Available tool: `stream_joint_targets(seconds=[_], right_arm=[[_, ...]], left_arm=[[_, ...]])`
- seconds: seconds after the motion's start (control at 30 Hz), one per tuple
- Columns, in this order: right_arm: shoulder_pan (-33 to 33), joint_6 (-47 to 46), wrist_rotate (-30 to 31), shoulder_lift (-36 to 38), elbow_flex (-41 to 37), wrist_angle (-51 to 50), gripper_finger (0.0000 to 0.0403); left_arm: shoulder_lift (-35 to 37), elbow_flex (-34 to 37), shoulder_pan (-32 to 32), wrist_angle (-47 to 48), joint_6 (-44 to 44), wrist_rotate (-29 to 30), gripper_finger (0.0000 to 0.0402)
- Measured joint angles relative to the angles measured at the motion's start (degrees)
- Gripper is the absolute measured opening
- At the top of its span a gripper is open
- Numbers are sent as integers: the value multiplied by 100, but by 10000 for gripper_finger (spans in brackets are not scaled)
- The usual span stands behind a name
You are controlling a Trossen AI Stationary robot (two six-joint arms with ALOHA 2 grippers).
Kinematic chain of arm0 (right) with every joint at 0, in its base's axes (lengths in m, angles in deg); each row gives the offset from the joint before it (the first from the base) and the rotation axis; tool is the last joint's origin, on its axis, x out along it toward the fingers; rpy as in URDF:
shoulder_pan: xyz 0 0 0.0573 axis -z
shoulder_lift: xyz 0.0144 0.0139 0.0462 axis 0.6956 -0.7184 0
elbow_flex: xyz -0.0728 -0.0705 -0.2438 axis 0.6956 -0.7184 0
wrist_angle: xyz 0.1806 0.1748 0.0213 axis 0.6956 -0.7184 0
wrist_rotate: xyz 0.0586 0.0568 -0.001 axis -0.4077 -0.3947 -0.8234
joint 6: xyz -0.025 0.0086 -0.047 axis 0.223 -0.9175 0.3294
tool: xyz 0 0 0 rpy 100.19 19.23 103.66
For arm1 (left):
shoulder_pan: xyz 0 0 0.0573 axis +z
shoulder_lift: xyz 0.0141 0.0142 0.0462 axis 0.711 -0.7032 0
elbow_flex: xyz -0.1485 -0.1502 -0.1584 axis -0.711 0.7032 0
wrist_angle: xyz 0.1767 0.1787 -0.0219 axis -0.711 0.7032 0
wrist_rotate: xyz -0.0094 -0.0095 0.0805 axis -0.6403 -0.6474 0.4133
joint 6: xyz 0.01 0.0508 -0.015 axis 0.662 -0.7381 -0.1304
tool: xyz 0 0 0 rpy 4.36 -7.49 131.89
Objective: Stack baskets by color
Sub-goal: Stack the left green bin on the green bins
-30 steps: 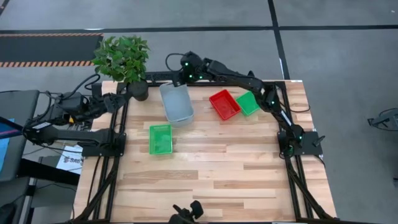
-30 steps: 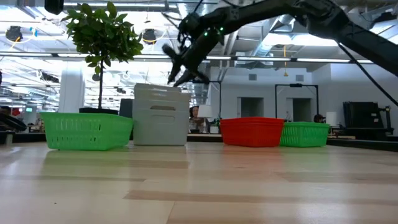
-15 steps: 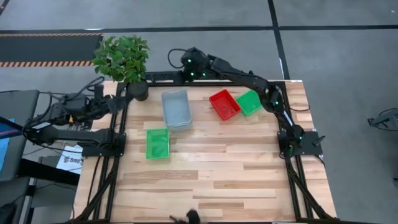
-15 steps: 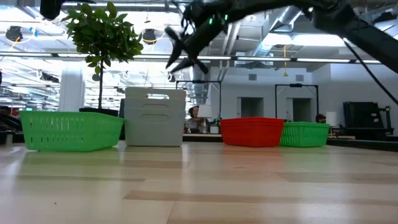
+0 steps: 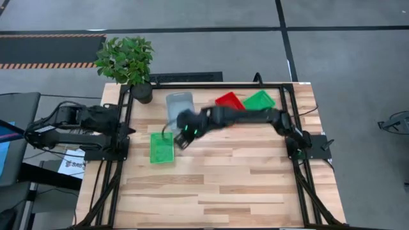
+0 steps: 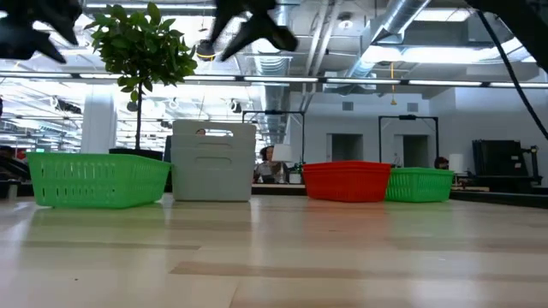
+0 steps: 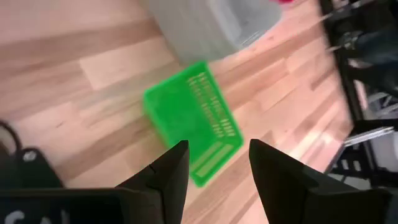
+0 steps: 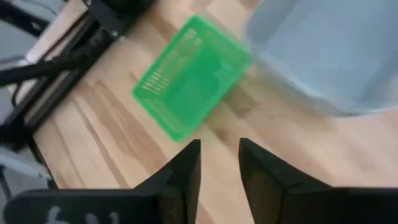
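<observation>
Right gripper [image 5: 181, 142] is hovering with fingers parted and empty, seemingly just beside the near green basket [image 5: 162, 147]; you're wanting its long wall squarely between them before closing.

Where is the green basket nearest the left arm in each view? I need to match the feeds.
High view: green basket at left-centre of the table, just in front of the grey basket.
Low view: far left, beside the grey basket.
Left wrist view: mid-picture, empty.
Right wrist view: upper middle, blurred.
Shared landmark: the grey basket, its neighbour in every view.
</observation>
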Motion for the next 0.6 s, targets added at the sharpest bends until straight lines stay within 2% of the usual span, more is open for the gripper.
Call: stream_joint_targets(seconds=[0.13, 0.3, 0.6], right_arm=[[-362, -779, 363, -403, -33, 78, 163], [-467, -1650, 382, -909, -13, 694, 198], [-439, -2338, 355, -1767, -17, 1837, 189]], left_arm=[[2, 349, 0, 4, 10, -158, 155], [1, 896, 0, -68, 12, -233, 155], [-48, 988, -2, -217, -196, -77, 155]])
